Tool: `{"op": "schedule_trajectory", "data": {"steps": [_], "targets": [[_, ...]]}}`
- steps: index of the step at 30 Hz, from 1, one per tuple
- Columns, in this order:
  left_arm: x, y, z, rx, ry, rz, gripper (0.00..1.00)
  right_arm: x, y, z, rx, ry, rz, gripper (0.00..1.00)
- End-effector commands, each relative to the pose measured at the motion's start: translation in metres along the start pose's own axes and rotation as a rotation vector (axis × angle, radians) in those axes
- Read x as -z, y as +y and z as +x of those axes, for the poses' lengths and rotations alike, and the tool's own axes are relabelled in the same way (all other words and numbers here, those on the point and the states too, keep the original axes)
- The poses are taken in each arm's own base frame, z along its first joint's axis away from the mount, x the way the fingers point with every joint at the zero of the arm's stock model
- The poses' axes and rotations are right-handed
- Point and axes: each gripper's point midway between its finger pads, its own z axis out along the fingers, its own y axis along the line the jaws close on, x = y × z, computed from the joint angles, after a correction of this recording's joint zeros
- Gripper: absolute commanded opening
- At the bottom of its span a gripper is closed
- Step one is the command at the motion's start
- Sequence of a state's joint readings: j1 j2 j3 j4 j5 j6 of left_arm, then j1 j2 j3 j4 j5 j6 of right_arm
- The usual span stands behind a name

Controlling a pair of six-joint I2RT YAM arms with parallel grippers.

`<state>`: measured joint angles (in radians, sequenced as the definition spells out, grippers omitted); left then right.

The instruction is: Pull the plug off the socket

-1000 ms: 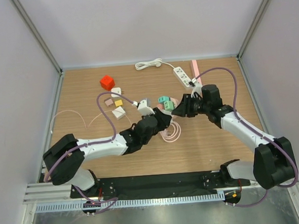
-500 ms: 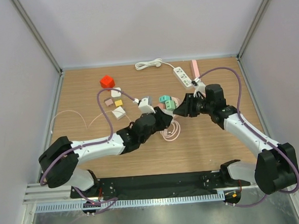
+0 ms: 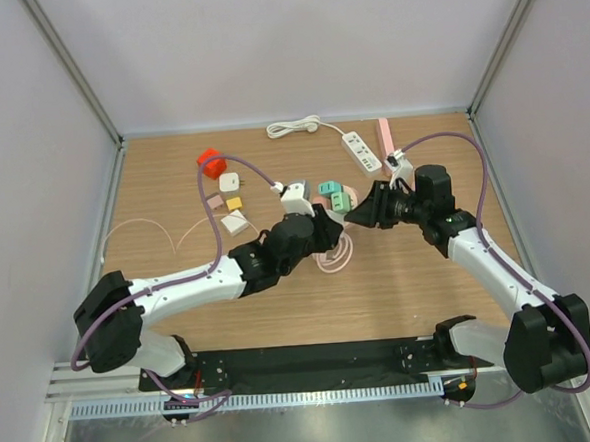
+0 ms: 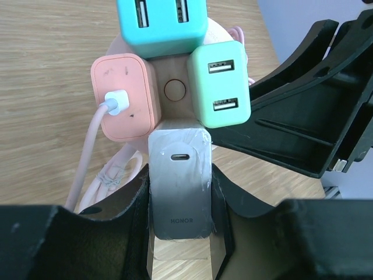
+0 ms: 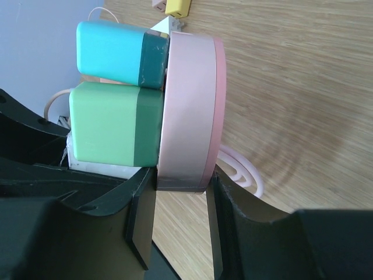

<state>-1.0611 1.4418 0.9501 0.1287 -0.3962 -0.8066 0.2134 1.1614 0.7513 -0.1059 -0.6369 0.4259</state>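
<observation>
The socket is a round pink hub point(image 4: 175, 90), held off the table. It carries a teal plug point(image 4: 162, 26), a green plug point(image 4: 220, 84), a salmon plug point(image 4: 123, 96) with a pink cable, and a grey HONOR plug point(image 4: 179, 175). My left gripper point(image 4: 180, 217) is shut on the grey plug's sides. My right gripper point(image 5: 180, 188) is shut on the rim of the hub point(image 5: 189, 105), which is seen edge-on there. In the top view the two grippers meet at the hub point(image 3: 338, 199) at mid-table.
A white power strip point(image 3: 362, 150) with its cord lies at the back. A red cube point(image 3: 210, 162) and small adapters point(image 3: 232, 201) lie at the back left. A pink cable coil point(image 3: 334, 258) lies under the hub, and a thin pink cable point(image 3: 135, 231) at the left.
Both grippers and the hub between them have risen a little. Both grips are unchanged.
</observation>
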Motion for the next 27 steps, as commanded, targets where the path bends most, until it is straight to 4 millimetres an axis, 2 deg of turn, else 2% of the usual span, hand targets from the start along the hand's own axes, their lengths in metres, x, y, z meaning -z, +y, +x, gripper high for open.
{"op": "schedule_trajectory", "data": {"steps": [1,3,11,13,16,19,25,27], "targets": [[0.025,-0.047,-0.028,0.038,-0.025,0.131,0.00,0.022,-0.084,-0.060,0.101,-0.259,0.393,0.01],[0.027,-0.054,-0.029,0.077,-0.004,0.144,0.00,0.023,-0.086,-0.061,0.102,-0.263,0.405,0.01],[0.027,-0.063,-0.027,0.297,0.086,0.182,0.00,0.027,-0.088,-0.063,0.120,-0.275,0.429,0.01],[0.031,-0.068,-0.026,0.271,0.096,0.223,0.00,0.027,-0.088,-0.065,0.128,-0.278,0.430,0.01],[0.035,-0.073,-0.026,0.107,0.085,0.293,0.00,0.026,-0.086,-0.064,0.134,-0.272,0.418,0.01],[0.033,-0.064,-0.021,-0.008,0.103,0.259,0.00,0.026,-0.085,-0.064,0.139,-0.272,0.413,0.01],[0.035,-0.056,-0.024,-0.036,0.085,0.235,0.00,0.024,-0.082,-0.062,0.139,-0.265,0.388,0.01],[0.034,-0.042,-0.025,-0.068,0.067,0.182,0.00,0.022,-0.076,-0.061,0.139,-0.254,0.340,0.01]]}}
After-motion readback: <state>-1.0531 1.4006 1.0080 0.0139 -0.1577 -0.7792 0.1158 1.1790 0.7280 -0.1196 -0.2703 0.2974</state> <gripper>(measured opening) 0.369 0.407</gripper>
